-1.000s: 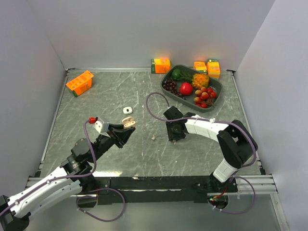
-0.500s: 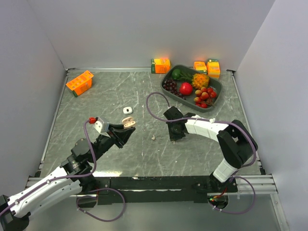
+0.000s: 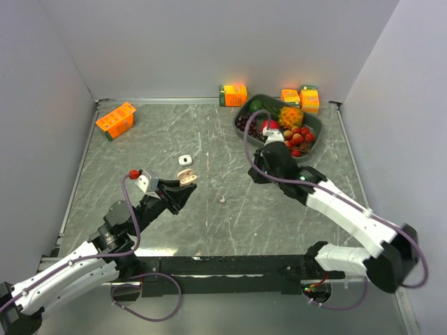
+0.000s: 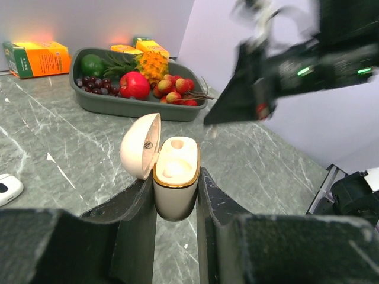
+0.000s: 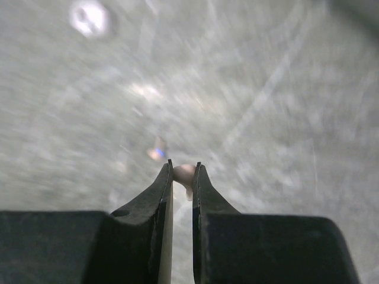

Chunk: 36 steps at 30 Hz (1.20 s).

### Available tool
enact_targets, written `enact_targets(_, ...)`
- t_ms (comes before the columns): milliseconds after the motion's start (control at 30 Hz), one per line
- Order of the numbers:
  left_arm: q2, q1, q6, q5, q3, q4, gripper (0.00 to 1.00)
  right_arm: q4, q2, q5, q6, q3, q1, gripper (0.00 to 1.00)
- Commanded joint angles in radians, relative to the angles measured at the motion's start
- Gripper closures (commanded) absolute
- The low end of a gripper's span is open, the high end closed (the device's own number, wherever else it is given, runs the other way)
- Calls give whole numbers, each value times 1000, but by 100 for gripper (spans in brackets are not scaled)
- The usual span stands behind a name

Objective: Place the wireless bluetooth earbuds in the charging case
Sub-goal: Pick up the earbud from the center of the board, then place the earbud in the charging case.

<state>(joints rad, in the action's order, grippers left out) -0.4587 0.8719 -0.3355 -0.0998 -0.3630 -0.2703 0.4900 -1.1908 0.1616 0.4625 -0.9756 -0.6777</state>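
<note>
Right wrist view gives us the right end effector [image 5: 182, 177] pinched on a beige earbud [image 5: 183, 171], fingertips nearly together, over a blurred tabletop [image 5: 266, 89]. In the left wrist view, our left end effector [image 4: 176, 186] is clamped on the beige charging case [image 4: 176, 195], which stands upright with its lid hinged open to the left. From the top external view we see a tiny earbud [image 3: 223, 199] lying on the tabletop between the arms, and a white case [image 3: 185, 160] just beyond the held one.

right wrist view — desk [image 5: 266, 89] motion-smeared; earbud [image 5: 185, 174] mostly hidden between right claw [image 5: 183, 166] tips. left wrist view — right arm [image 4: 296, 65] blurred; white case [image 4: 7, 188] cut by left edge; charging case [image 4: 176, 161] base hidden in left claw [image 4: 176, 177].
</note>
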Motion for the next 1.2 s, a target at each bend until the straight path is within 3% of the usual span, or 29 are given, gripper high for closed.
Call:
enact_targets(0, -35, 4, 1, 23, 3, -101, 99, -207, 153, 74, -53, -46, -91, 100)
enact_targets(100, -73, 6, 10, 69, 2, -188, 99, -318, 184, 180, -140, -66, -212, 100)
enact_targets(433, -245, 4, 102, 221, 6, -486, 99, -534, 221, 190, -234, -78, -396, 100)
enact_targets(700, -348, 4, 99, 261, -31, -535, 99, -617, 192, 219, -278, -77, -487, 100)
enact_targets(1167, -330, 6, 96, 270, -34, -532, 99, -619, 106, 213, -268, -97, -543, 100)
